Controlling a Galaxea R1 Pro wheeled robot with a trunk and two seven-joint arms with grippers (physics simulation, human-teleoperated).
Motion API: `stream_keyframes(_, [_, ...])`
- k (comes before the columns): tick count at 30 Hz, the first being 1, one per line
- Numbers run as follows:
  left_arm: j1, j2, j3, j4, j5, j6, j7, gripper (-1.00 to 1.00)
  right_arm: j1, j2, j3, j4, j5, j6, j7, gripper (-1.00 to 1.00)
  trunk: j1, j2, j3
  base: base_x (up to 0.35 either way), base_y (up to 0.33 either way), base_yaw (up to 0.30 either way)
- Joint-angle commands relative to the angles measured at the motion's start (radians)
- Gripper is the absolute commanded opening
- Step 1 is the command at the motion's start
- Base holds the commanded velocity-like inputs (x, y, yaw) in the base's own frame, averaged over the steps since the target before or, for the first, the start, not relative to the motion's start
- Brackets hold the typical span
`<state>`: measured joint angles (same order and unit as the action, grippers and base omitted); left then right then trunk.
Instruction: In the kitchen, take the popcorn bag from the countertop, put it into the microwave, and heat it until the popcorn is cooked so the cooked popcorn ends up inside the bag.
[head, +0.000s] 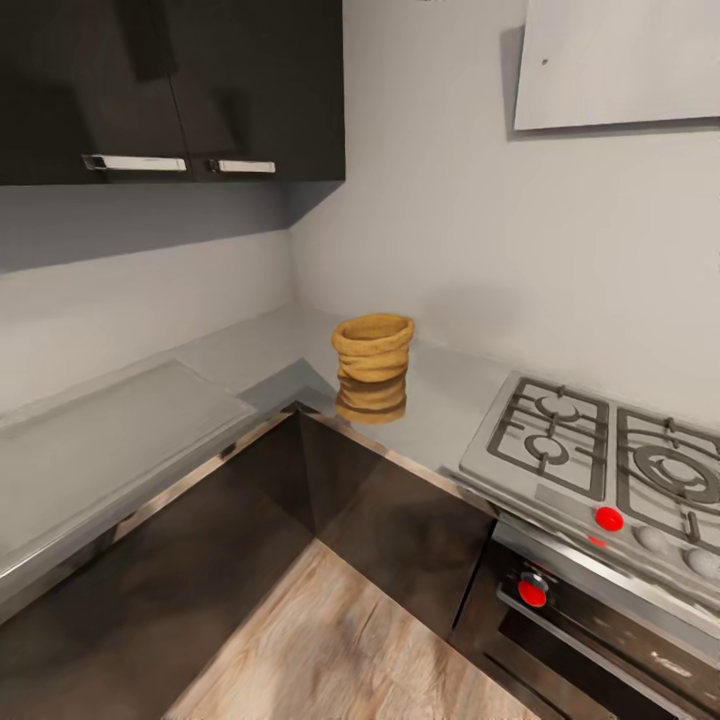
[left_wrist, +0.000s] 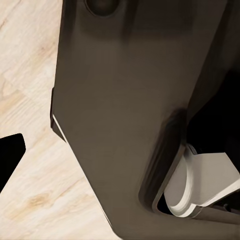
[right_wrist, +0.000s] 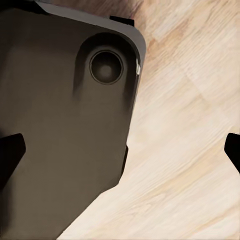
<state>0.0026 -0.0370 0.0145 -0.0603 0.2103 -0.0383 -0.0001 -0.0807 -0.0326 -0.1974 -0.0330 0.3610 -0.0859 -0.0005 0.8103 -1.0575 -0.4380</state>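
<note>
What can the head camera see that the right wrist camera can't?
Head view: the yellow bag standing on the grey countertop in the corner, the hob with red knobs, and dark cupboards up on the wall. Right wrist view: the robot's own dark base from above, with the tips of the right gripper at the picture's edges, spread wide. Both show the pale wood floor.

Steel gas hob (head: 600, 450), dark wall cupboards
</note>
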Motion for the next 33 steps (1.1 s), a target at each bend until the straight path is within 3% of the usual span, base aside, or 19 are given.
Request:
stream_keyframes(1, [0.0,0.0,0.001,-0.001,0.006,-0.002,0.0,1.0,-0.001,-0.001,-0.008,0.002,0.009,-0.003,0.003,1.0,0.0,-0.001,-0.002,-0.006,0.0,0.0])
stream_keyframes(8, [0.0,0.0,0.001,-0.001,0.006,-0.002,0.0,1.0,-0.001,-0.001,-0.008,0.002,0.009,0.035,0.009,1.0,0.0,-0.001,-0.012,-0.001,0.0,0.0])
stream_keyframes(33, [0.0,0.0,0.001,-0.001,0.007,-0.002,0.0,1.0,0.0,0.001,-0.009,0.016,0.009,0.038,-0.003,1.0,0.0,-0.001,-0.052,0.0,0.0,0.028])
